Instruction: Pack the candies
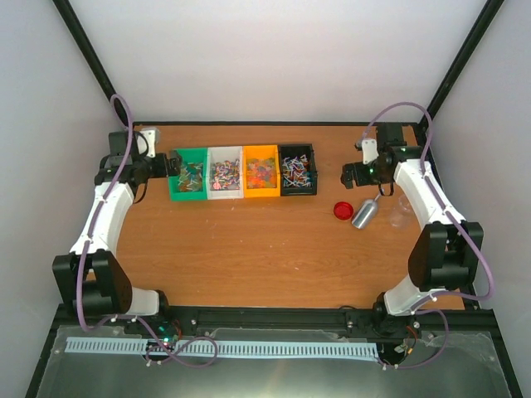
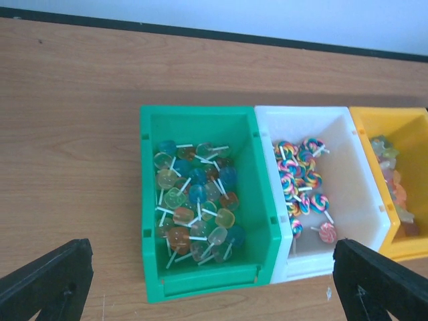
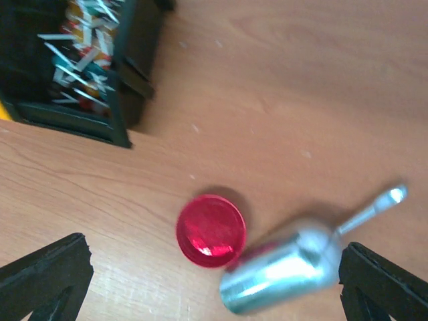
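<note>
The candies lie in four bins in a row at the back. Translucent lollipops point(image 2: 195, 200) fill the green bin point(image 2: 264, 200), swirl lollipops point(image 2: 302, 180) the white bin point(image 2: 351, 180). More candies sit in the orange bin point(image 1: 260, 194) and the black bin point(image 3: 134, 73). My left gripper point(image 1: 172, 164) is open and empty, hovering at the green bin's left edge. My right gripper point(image 1: 348, 176) is open and empty above the red lid point(image 3: 210, 231) and silver scoop point(image 3: 281, 271).
The red lid point(image 1: 343, 210) and scoop point(image 1: 365, 214) lie on the wooden table to the right of the black bin. A faint clear container point(image 1: 400, 214) stands right of the scoop, near the right arm.
</note>
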Available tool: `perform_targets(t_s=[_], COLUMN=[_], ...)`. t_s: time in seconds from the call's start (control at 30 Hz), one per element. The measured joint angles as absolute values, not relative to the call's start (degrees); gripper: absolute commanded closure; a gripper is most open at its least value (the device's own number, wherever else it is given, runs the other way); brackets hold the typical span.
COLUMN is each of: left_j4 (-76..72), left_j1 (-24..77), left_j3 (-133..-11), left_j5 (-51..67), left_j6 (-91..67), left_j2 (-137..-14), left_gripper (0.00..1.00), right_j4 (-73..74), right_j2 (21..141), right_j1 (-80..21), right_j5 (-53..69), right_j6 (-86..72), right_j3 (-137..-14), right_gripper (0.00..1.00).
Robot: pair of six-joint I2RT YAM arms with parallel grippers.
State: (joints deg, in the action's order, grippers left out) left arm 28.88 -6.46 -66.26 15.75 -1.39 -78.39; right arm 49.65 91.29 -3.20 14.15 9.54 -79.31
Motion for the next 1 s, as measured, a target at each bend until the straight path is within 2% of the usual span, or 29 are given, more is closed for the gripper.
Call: perform_targets(t_s=[0.23, 0.4, 0.77, 1.0], left_j4=[27.0, 26.3, 24.9, 24.8], left_j1=[-6.3, -6.2, -6.1, -6.0], left_j3=[-66.3, -66.2, -65.2, -65.0], left_j5=[11.7, 9.3, 8.1, 7.9], left_j6=[-5.8, -7.7, -9.4, -9.5], left_j2=[-78.3, -77.3, -76.1, -75.6], left_gripper=[0.0, 0.0, 0.0, 0.0], right_j4=[49.9, 49.8, 45.0, 43.3], right_j2=[91.1, 93.0, 97.3, 99.8], right_j1=[-3.4, -3.1, -2.8, -2.7], right_j5=[3.2, -2.6, -6.2, -7.4], right_j6=[-0.8, -7.6, -19.5, -24.2], right_j3=[-74.0, -72.6, -71.3, -70.5], right_gripper=[0.03, 0.1, 0.25, 0.26])
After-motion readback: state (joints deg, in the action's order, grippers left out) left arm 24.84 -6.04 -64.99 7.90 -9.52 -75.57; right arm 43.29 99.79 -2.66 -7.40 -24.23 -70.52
